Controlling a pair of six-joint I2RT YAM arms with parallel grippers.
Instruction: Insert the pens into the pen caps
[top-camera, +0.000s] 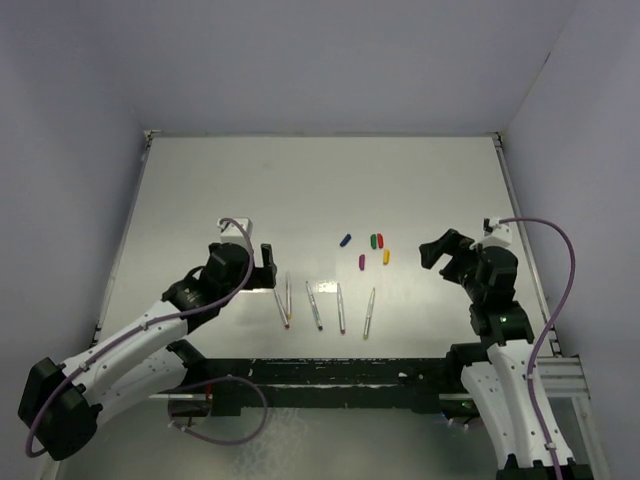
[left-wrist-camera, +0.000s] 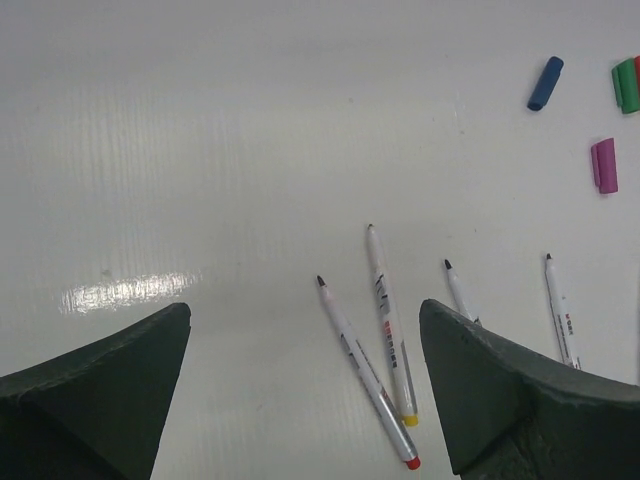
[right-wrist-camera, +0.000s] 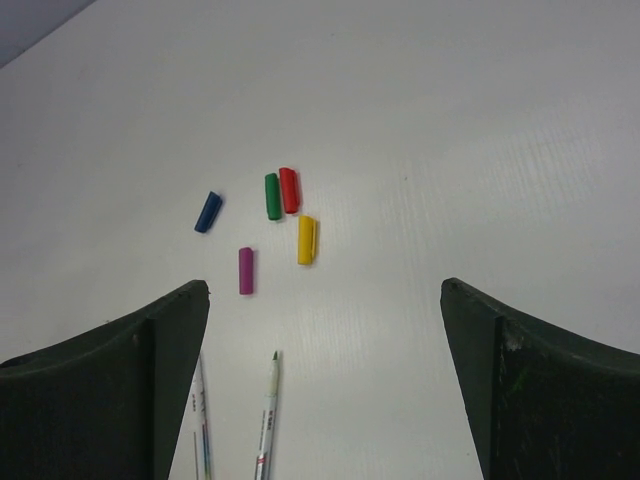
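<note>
progress: nothing capped, all five pairs left to do | left gripper (top-camera: 268, 268): jaws spread wide, empty | pens (top-camera: 340, 307): thin smooth pale sticks lying flat, just ahead and to its right | pen caps (top-camera: 362, 262): small glossy coloured oblongs, loose, ahead-left of right gripper (top-camera: 441, 258) | right gripper: jaws spread wide, empty

Five pens (top-camera: 314, 306) are lying side by side on the table (top-camera: 250, 190), lower centre; pen caps (top-camera: 361, 262) are clustering just above them.
</note>
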